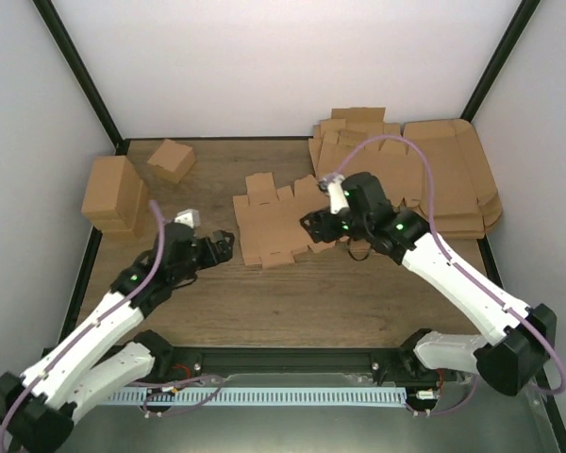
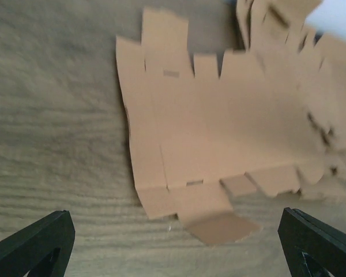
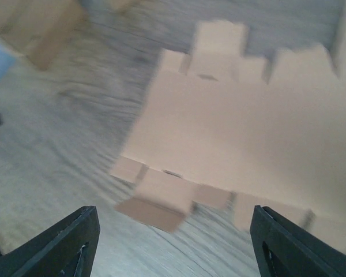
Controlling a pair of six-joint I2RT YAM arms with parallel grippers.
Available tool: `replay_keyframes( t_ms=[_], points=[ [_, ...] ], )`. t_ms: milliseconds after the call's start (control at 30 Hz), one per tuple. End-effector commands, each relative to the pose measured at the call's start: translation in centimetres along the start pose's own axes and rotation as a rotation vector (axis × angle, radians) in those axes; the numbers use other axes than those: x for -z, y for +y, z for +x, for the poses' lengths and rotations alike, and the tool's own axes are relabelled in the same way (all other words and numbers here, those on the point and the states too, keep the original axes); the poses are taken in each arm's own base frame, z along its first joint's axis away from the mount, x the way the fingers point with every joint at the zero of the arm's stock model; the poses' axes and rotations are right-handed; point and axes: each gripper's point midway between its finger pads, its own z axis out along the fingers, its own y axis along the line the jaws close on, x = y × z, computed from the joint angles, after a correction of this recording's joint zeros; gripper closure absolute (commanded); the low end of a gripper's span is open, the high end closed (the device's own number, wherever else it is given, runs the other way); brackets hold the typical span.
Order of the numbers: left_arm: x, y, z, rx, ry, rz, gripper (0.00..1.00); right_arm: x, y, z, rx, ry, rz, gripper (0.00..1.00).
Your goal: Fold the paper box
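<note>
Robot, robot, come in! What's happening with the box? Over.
Left gripper and right gripper open, empty. Paper box flat between them. Cardboard stack, folded boxes off to the sides.

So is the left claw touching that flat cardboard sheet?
Apart. In the left wrist view, bare wood separates both fingers of the left gripper from the paper box.

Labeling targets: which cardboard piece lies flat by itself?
The paper box mid-table; other flat sheets are stacked far right, folded boxes stand far left.

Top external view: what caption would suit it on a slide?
Left tool and right tool, both open, flank a flat paper box on a wooden table; cardboard blanks piled far right.
</note>
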Motion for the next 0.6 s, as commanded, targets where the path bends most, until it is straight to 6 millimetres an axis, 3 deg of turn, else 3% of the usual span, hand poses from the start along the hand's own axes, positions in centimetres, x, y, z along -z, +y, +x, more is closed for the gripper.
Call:
replay_keyframes(
  t_ms=[0, 133, 300, 567],
  points=[
    [-2.5, -2.6, 1.4, -0.061, 0.141, 0.076, 0.00, -1.1, -7.2, 4.0, -0.280, 0.016, 0.068, 0.24],
    [-5.2, -2.2, 2.6, -0.067, 0.200, 0.067, 0.01, -1.6, -11.8, 5.5, -0.420, -0.019, 0.037, 0.21],
    [-8.6, -0.5, 3.5, -0.030, 0.242, 0.061, 0.02, -4.6, -16.2, 5.7, -0.511, 0.007, 0.055, 0.15],
    [-11.0, 1.7, 4.8, -0.025, 0.309, 0.023, 0.03, -8.4, -20.5, 5.9, -0.534, 0.060, 0.159, 0.17]
  ],
)
